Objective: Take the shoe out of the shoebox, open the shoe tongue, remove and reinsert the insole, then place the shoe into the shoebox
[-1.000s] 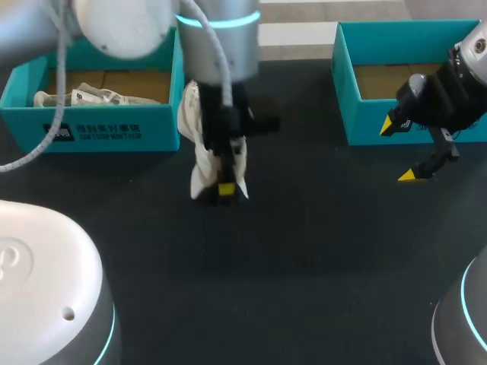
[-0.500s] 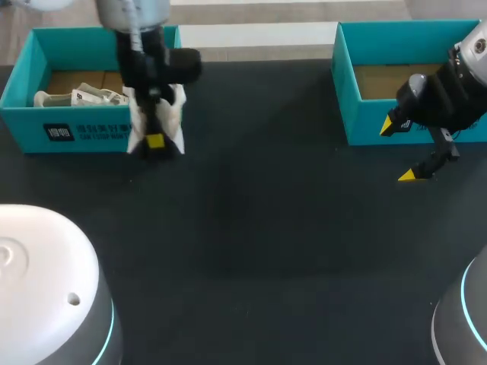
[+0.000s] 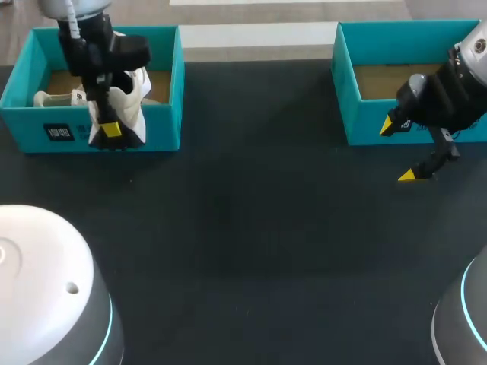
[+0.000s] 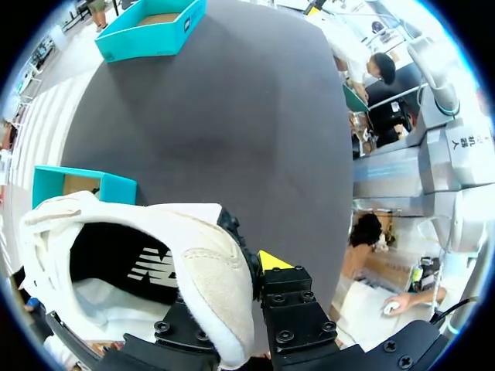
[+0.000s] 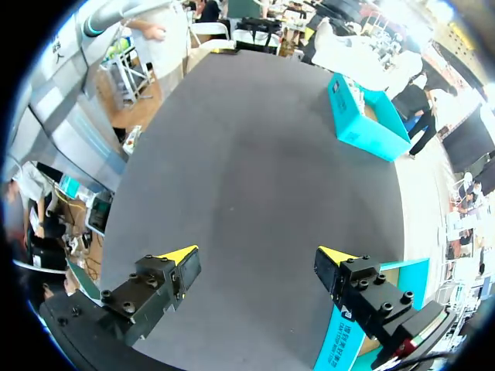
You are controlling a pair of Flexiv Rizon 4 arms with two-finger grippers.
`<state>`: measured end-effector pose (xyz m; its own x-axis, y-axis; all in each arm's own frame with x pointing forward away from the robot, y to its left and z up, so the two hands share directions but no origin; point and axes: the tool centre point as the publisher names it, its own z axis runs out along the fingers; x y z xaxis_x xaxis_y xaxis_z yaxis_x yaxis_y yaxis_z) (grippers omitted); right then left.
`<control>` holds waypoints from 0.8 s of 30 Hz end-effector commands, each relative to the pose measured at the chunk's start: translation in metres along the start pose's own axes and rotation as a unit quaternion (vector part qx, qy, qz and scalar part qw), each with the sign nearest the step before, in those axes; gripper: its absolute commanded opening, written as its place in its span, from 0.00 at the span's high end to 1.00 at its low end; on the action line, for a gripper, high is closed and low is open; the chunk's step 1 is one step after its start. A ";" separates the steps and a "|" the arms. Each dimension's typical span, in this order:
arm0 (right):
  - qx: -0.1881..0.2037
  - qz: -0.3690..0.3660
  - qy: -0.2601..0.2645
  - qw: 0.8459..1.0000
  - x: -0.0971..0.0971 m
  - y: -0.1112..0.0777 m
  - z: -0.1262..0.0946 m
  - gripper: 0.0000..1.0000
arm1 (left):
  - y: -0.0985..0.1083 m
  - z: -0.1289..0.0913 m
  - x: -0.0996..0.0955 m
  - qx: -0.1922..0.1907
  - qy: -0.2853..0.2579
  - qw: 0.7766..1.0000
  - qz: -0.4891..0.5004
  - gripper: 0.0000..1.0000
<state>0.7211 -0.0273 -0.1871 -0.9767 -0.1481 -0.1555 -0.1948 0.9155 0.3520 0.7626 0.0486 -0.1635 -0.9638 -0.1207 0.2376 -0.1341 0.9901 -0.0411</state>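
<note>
- Two teal boxes: left box [image 3: 156, 129] and right box [image 3: 358, 125].
- One shoe [image 3: 129, 95] hangs over the left box's front wall, clamped by the left gripper [image 3: 111, 131].
- A white item [image 3: 57, 97] lies in the left box.
- In front of the right box, the right gripper [image 3: 400, 150] is spread wide and holds nothing.

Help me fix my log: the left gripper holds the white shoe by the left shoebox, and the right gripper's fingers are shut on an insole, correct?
No. The right wrist view shows the right gripper with its fingers open, holding nothing. The left gripper does hold the white shoe by the left shoebox.
</note>
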 end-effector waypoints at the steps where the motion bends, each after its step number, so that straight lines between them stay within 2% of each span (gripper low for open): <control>1: 0.002 0.001 0.001 1.000 -0.001 0.001 0.002 0.00 | 0.002 -0.001 0.001 0.001 -0.002 1.000 0.001 1.00; 10: 0.002 0.001 0.001 1.000 -0.001 0.001 0.002 0.00 | 0.006 0.001 -0.001 -0.003 0.003 1.000 0.020 1.00; 14: 0.002 0.001 0.001 1.000 -0.001 0.001 0.002 0.00 | 0.032 -0.005 -0.033 -0.015 0.017 1.000 0.014 1.00; 19: 0.002 0.001 0.001 1.000 -0.001 0.001 0.002 0.00 | 0.064 -0.018 -0.075 -0.007 0.028 0.999 0.015 1.00; 24: 0.002 0.001 0.001 1.000 -0.001 0.001 0.002 0.00 | 0.085 -0.028 -0.115 -0.029 0.017 0.999 0.020 1.00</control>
<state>0.7211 -0.0272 -0.1871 -0.9767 -0.1481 -0.1555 -0.1949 0.9155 0.3520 0.8421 0.1431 -0.1701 -0.9720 -0.0881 0.2180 -0.0912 0.9958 -0.0042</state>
